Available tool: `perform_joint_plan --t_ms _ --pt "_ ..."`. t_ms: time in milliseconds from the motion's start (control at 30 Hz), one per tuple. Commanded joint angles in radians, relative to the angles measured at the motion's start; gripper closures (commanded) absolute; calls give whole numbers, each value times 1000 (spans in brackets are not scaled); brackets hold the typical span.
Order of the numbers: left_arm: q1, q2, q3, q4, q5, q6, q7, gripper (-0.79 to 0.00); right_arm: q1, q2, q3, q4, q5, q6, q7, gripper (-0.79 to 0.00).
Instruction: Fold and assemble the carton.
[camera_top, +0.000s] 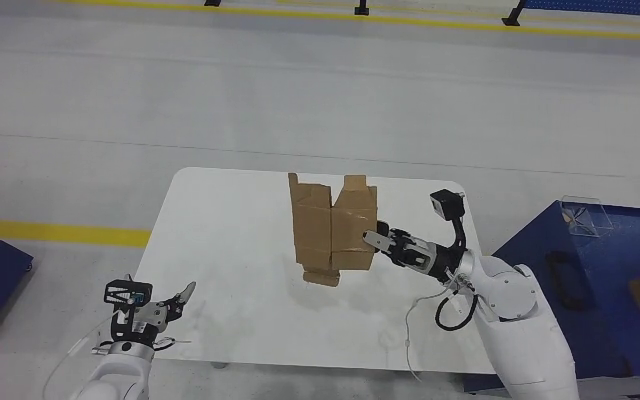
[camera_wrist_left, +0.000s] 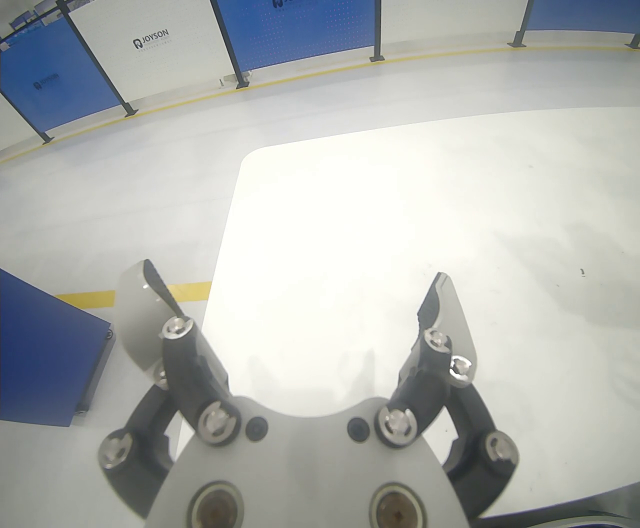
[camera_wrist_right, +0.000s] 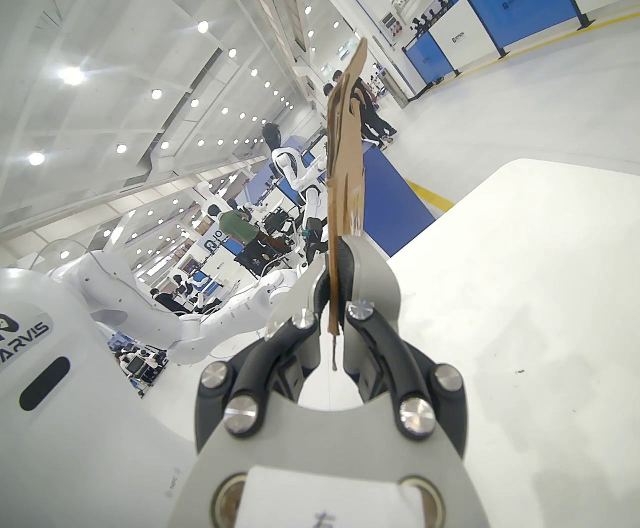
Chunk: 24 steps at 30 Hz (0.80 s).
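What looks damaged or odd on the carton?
The carton is flat, held upright by one edge in the right end effector. That edge looks frayed and the flaps uneven. The left end effector hangs open, far away.

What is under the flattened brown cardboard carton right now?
The white rounded table; the flattened brown cardboard carton is gripped at one edge by the right claw. The table patch behind it in the top view is covered.

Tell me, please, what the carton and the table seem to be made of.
Carton: brown matte cardboard, probably corrugated, judging by the thin layered edge clamped in the right end effector. Table: smooth white top with a faint sheen, perhaps laminate.
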Motion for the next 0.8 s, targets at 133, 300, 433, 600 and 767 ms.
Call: perform_joint_plan --t_ms 133,300,433,600,767 --pt "0 0 0 0 0 0 0 -785 0 0 0 0 0 0 0 0" --pt "0 0 0 0 0 0 0 -785 0 0 0 0 0 0 0 0" --pt "0 0 0 0 0 0 0 -785 0 0 0 0 0 0 0 0" --pt "0 0 0 0 0 0 0 -785 20 -1 -42 76 344 119 139 0" --pt "0 0 0 0 0 0 0 -785 135 -7 -103 232 804 400 499 0"
